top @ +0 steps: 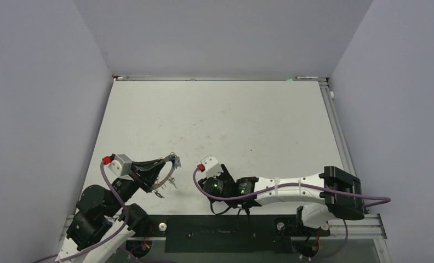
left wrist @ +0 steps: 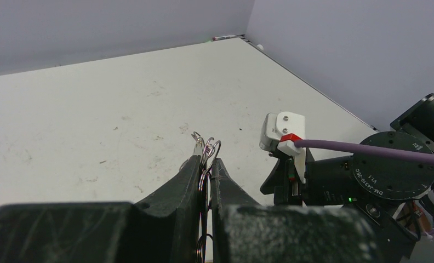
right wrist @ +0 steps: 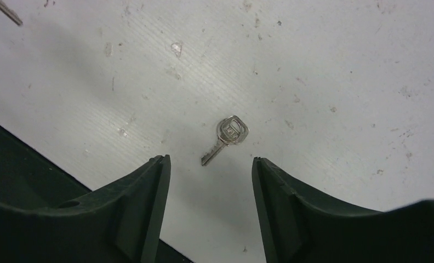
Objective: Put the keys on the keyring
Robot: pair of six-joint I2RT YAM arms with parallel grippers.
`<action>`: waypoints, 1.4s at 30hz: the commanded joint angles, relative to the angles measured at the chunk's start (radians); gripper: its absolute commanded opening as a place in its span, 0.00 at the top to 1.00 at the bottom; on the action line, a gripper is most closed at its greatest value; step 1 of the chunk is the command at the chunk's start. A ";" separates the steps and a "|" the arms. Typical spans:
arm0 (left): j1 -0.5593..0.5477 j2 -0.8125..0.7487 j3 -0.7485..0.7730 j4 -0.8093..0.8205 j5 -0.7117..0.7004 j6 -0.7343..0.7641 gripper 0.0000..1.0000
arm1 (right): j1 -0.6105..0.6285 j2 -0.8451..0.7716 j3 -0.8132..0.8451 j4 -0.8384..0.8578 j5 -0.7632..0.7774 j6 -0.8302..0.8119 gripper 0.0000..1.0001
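Observation:
My left gripper (top: 161, 169) is shut on the keyring (top: 170, 171) and holds it edge-on above the table, with a blue-tagged key (top: 175, 160) at its far end. In the left wrist view the ring's small loops (left wrist: 208, 148) stick out past the closed fingertips of the left gripper (left wrist: 206, 160). My right gripper (right wrist: 209, 159) is open and points down at the table. A plain silver key (right wrist: 226, 138) lies flat just beyond the gap between its fingers, untouched. In the top view the right gripper (top: 215, 186) hides this key.
The black base plate (top: 220, 233) runs along the near table edge, and its corner shows in the right wrist view (right wrist: 17, 159). A thin metal piece (right wrist: 6, 12) lies at that view's top left. The right wrist (left wrist: 368, 175) sits close beside the left gripper.

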 commanded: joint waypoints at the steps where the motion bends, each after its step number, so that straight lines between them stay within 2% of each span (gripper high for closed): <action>1: 0.012 0.008 0.005 0.079 0.017 0.003 1.00 | -0.004 -0.002 0.031 -0.035 0.014 -0.041 0.42; 4: 0.012 0.006 0.005 0.079 0.017 0.001 1.00 | -0.016 0.034 0.029 -0.022 0.007 -0.078 0.41; 12: 0.011 0.011 0.005 0.079 0.017 0.001 1.00 | -0.021 0.159 0.082 0.016 -0.002 -0.256 0.53; 16: 0.013 0.009 0.005 0.077 0.017 0.001 1.00 | -0.035 0.202 0.106 0.022 -0.009 -0.326 0.54; 28: 0.012 0.012 0.005 0.079 0.017 0.001 1.00 | -0.069 0.268 0.108 0.042 -0.041 -0.385 0.63; 33: 0.012 0.010 0.005 0.079 0.017 0.001 1.00 | -0.078 0.275 0.106 0.032 -0.062 -0.384 0.74; 37: 0.013 0.013 0.005 0.079 0.017 0.001 1.00 | -0.084 0.285 0.106 0.023 -0.110 -0.380 0.93; 42: 0.013 0.013 0.005 0.078 0.017 0.000 1.00 | -0.091 0.278 0.108 0.019 -0.139 -0.367 0.95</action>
